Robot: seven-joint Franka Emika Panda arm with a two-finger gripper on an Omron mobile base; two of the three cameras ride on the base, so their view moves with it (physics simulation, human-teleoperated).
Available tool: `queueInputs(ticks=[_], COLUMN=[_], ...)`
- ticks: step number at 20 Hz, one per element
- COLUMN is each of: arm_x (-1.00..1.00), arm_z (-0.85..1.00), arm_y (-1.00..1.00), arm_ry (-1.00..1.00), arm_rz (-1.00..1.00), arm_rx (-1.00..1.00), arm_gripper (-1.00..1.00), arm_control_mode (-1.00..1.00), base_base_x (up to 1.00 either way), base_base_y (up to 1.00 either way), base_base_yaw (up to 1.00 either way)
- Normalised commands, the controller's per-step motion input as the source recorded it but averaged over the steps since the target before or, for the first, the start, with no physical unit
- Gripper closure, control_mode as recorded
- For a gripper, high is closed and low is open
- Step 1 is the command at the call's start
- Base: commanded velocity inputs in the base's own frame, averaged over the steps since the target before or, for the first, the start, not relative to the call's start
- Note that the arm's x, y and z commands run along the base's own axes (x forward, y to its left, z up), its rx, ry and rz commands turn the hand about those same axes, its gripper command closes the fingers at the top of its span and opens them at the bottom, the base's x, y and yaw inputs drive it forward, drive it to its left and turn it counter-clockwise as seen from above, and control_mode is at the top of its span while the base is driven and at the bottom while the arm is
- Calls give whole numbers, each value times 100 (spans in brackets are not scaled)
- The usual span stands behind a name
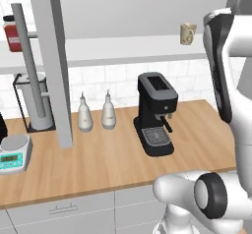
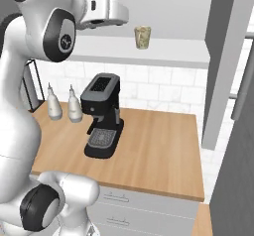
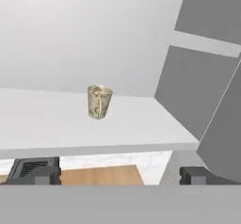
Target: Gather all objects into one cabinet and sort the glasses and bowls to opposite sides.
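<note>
Hovering level with the shelf (image 3: 70,129), open gripper (image 3: 120,175) faces mug (image 3: 99,101).

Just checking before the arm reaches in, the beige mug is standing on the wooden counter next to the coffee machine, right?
Not quite. The beige mug stands up on the white shelf board, above the coffee machine, not on the wooden counter. The hand view shows it plainly.

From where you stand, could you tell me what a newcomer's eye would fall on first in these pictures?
Probably the black coffee machine, standing alone in the middle of the wooden counter, with two white spouted bottles to its left by the tiled wall. Next comes the speckled beige mug, upright and by itself on the white shelf above. The gripper hangs open in front of that shelf, facing the mug and apart from it.
</note>
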Motion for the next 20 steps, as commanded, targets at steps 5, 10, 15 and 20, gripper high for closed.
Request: queueInputs(ticks=[5, 10, 15, 20], arm_x=[35, 24, 32, 36], arm_z=[-20, -13, -21, -20], arm_y=[-19, -1, 0, 0], arm_ry=[12, 1, 0, 0], arm_rz=[-4, 0, 0, 0], arm_rx=[2, 16, 22, 20], arm_gripper=[-100, -100, -100, -100], arm_control_mode=[-100, -100, -100, -100], base_base_x=[0, 0, 0, 0], base_base_y=[0, 0, 0, 0], base_base_yaw=[0, 0, 0, 0])
